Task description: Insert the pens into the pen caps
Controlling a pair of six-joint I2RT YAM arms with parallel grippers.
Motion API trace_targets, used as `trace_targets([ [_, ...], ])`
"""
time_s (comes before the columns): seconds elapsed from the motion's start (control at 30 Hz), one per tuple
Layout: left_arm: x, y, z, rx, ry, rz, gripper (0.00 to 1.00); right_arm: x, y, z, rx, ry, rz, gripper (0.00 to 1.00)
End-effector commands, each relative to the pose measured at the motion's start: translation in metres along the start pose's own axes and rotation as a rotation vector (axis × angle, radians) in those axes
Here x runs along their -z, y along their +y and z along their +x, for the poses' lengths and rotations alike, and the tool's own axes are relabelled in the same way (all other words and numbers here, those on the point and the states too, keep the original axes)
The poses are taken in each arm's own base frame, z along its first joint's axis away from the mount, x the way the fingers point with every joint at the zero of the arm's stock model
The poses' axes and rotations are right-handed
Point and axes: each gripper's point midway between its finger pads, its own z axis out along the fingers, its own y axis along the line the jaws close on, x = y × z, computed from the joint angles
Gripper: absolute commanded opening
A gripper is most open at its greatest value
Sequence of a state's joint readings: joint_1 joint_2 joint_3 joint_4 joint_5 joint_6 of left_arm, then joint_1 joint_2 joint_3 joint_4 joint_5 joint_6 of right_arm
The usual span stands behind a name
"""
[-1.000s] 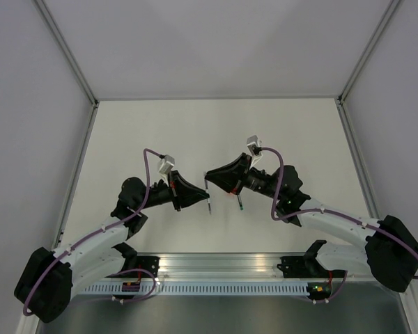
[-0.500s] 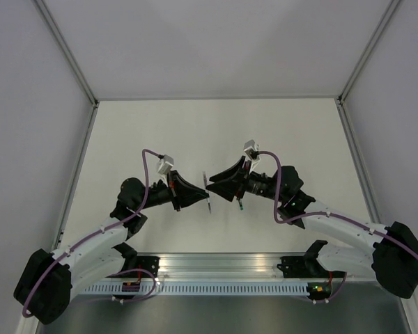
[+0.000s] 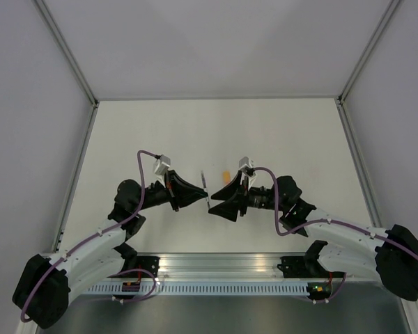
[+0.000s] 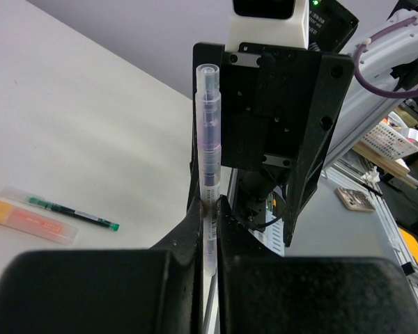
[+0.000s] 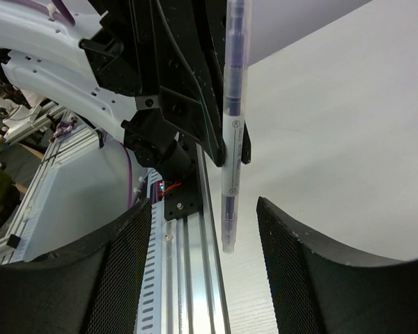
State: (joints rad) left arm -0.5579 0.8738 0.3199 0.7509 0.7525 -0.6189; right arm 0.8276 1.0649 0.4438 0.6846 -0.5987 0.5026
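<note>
Pens divide between air and table. The pale pen (image 4: pixel 209 149), a clear barrel with a violet core, lies roughly level in the left gripper (image 4: pixel 209 212), pointing to the far side. That gripper's two jaws are closed on the pen's near part, and most of the barrel extends free beyond them, ending in an open tubular tip.

Seen from the right wrist, the same pen reaches into the gap of the right gripper (image 5: pixel 203 223). Its free end lies between the two fingers (image 5: pixel 118 278) and touches neither; those jaws stand wide apart and hold nothing.

From above, the two grippers meet nearly tip to tip around the middle of the table (image 3: pixel 265 132), the left arm reaching in from the left and the right arm from the right. The pale pen shows as a thin line between them.

On the table surface, off to the far side of the grippers, lies the orange-pink pen (image 4: pixel 31 217) in what looks like a clear sleeve. The dark green pen (image 4: pixel 73 213) rests slantwise against that sleeve's far edge. In the overhead view the orange-pink pen shows only as a small orange patch just beyond the right arm, too small to make out further.
</note>
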Motion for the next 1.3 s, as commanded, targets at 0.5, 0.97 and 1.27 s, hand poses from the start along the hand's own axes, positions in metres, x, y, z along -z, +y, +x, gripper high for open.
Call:
trace_targets([
  [0.5,0.002,-0.021,-0.018,-0.041,-0.071,0.074,0.03,-0.036,0.007,-0.005,0.065,0.000,-0.016,0.23],
  [0.97,-0.002,-0.060,-0.052,0.049,-0.055,0.181,0.98,-0.018,0.018,-0.040,0.052,-0.006,0.090,0.00],
  [1.27,-0.007,-0.067,-0.112,-0.039,-0.131,0.047,1.00,0.001,0.011,-0.034,0.068,0.039,0.179,0.00],
])
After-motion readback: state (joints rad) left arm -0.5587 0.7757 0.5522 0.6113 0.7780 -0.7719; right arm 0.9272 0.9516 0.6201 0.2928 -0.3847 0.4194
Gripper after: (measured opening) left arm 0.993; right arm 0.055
